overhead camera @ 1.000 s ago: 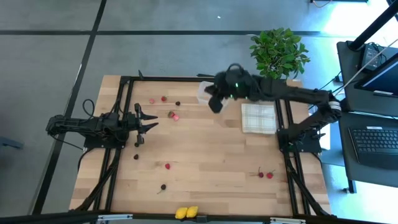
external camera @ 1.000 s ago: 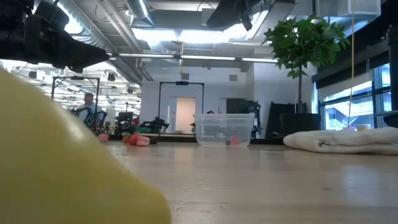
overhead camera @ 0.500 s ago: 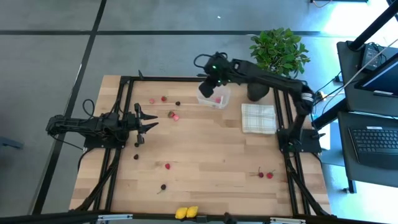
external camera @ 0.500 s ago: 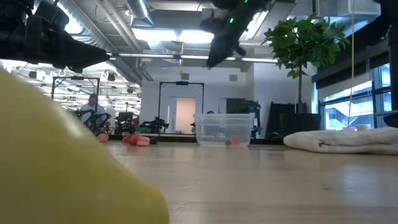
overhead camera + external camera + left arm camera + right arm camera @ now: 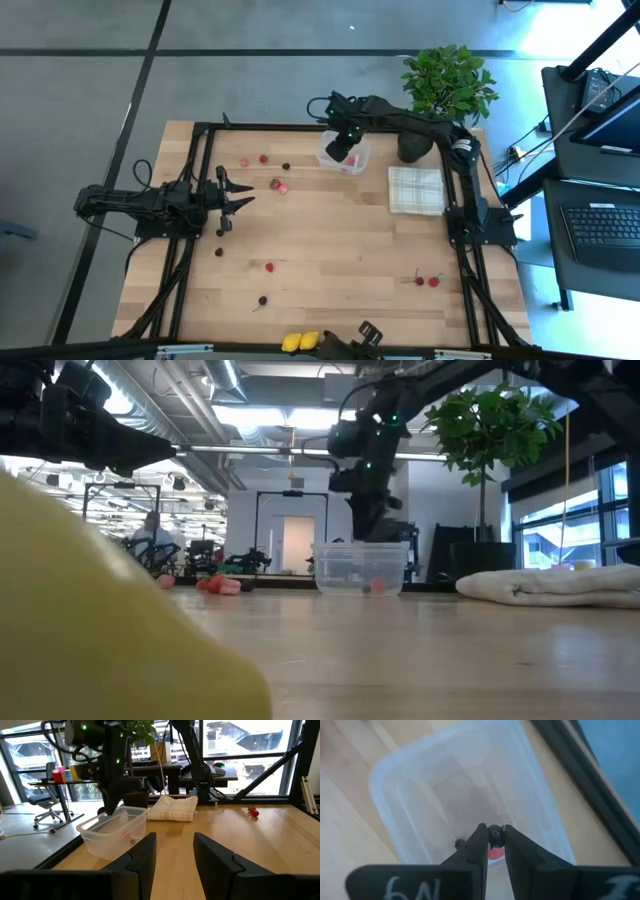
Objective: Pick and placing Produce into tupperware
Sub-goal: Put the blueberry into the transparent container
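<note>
Right pincer (image 5: 493, 843) has swung over the tupperware (image 5: 343, 153) at the table's far edge | clenched on a dark berry (image 5: 495, 835), poised for dropping | left pincer (image 5: 236, 194) idle, partly open.

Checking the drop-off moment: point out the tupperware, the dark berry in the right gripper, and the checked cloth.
tupperware (image 5: 345, 153): high view, its rim.
dark berry (image 5: 495, 835): right wrist view, its top, pinched between the fingertips.
checked cloth (image 5: 416, 189): high view, its middle.

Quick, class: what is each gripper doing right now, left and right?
Left gripper: open, holding nothing, over the table's left side.
Right gripper: shut on a small dark berry, above the tupperware.
</note>
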